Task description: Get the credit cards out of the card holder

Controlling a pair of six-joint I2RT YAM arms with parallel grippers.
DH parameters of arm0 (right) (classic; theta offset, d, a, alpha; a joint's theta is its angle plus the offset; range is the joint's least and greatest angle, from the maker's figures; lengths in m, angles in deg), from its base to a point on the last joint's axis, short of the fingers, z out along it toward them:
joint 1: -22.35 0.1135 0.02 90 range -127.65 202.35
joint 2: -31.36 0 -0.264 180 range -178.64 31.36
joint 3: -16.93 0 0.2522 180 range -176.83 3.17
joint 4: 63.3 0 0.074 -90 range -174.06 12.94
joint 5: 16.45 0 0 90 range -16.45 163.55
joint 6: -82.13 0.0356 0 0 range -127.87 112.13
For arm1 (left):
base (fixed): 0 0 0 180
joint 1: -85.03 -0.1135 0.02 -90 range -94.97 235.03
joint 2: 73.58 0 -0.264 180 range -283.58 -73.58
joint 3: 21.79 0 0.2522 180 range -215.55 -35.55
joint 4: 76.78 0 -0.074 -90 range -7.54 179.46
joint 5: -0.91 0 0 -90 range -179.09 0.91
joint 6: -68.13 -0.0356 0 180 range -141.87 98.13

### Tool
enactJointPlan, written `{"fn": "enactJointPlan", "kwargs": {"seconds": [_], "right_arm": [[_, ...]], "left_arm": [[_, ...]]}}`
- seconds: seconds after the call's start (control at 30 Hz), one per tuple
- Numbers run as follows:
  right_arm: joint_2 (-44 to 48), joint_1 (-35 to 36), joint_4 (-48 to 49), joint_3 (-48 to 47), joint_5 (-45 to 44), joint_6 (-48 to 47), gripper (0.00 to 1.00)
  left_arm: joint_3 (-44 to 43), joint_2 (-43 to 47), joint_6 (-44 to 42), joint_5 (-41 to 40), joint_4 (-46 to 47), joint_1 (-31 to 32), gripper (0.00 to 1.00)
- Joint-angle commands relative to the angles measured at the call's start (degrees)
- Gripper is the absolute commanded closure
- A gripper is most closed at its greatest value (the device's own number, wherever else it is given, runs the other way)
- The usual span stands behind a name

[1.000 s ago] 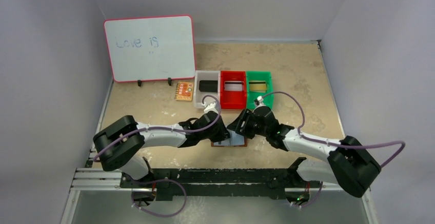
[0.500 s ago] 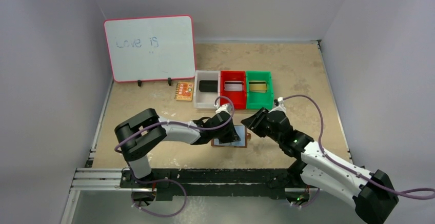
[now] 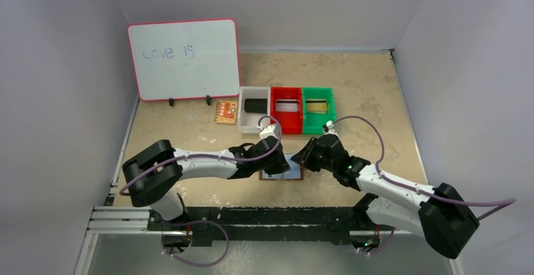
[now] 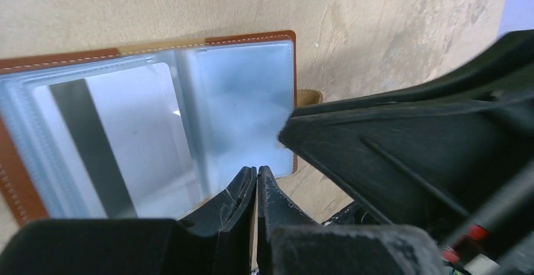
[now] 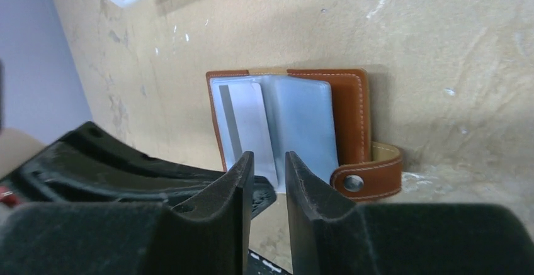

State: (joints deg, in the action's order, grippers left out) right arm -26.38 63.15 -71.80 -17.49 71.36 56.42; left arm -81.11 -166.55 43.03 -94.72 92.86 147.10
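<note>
Brown leather card holder, spread open and flat on the tan table, pale pocket panels upward, closing tab trailing off one side. Lay between the two grippers, near the table's front edge and well apart from the white, red and green bins. Showed one credit card, dark-striped, seated in a pocket panel; showed no second card clearly.

Left gripper: closed, tips together at the near edge of the neighbouring panel; pinched on the sleeve edge or merely pressed there, not distinguishable. Right gripper: jaws narrowly apart, poised at the holder's near edge about the centre fold, clamped on nothing visible.

Hazards, as judged from this arrangement:
- Risked dragging the whole holder along with the card, given a snug sleeve and only a thin-edge hold by the left tips.
- Risked pinching sleeve plastic together with the card, or the sleeve alone, given so little card edge exposed.
- Risked finger-to-finger contact, with both grippers crowded over one small holder.
- Risked a slip off the glossy card face under too shallow a bite.
</note>
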Motion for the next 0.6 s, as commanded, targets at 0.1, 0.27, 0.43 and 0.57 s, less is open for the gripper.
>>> {"fn": "enactJointPlan", "kwargs": {"seconds": [0.1, 0.27, 0.43, 0.57], "right_arm": [[-7.79, -0.10, 7.10, -5.13, 6.32, -4.67, 0.72], [-12.73, -0.10, 10.79, -5.73, 10.31, -6.00, 0.71], [-17.11, -0.11, 13.70, -5.43, 13.11, -7.25, 0.69], [-19.12, -0.10, 16.75, -4.45, 15.29, -6.79, 0.68]], "left_arm": [[1.84, 8.77, -1.30, -7.20, -5.85, 0.12, 0.92], [2.87, 13.84, -0.70, -14.18, -11.76, 0.13, 0.92], [4.85, 17.68, -0.01, -18.66, -15.43, -0.02, 0.81], [4.88, 15.91, -0.53, -16.82, -15.21, -0.02, 0.78]]}}
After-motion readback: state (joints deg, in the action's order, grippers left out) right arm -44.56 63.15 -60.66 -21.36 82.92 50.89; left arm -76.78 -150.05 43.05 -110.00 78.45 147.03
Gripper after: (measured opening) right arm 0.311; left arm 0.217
